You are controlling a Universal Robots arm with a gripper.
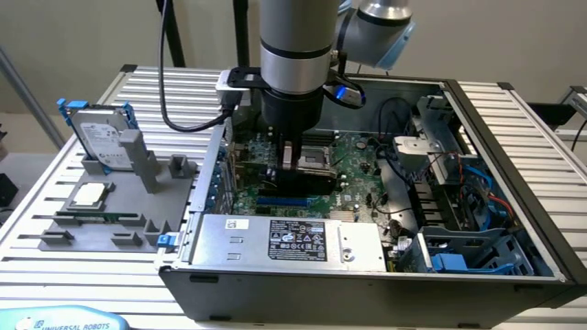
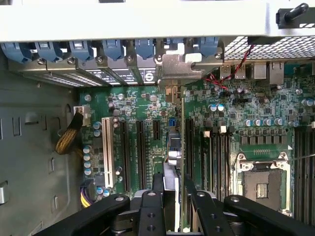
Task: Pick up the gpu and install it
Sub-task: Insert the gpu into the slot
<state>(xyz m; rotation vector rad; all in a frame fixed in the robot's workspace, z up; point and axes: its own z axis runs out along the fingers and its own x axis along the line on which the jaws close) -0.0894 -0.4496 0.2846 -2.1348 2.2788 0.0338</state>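
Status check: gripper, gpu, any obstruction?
Gripper shut on gpu, edge-on, over motherboard slots inside case. Bracket at rear slot row. No obstruction visible.

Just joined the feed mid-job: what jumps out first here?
The black gripper is down inside the open grey computer case, clamping the thin edge-on gpu card upright over the green motherboard. At the exterior view's left, a silver hard drive with blue rails stands in a grey holder.

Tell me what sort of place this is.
Probably a robotics lab or test bench for computer assembly: an open computer case lies on a slatted metal table, a grey fixture beside it holds spare parts such as a hard drive, and a robot arm reaches over the motherboard.
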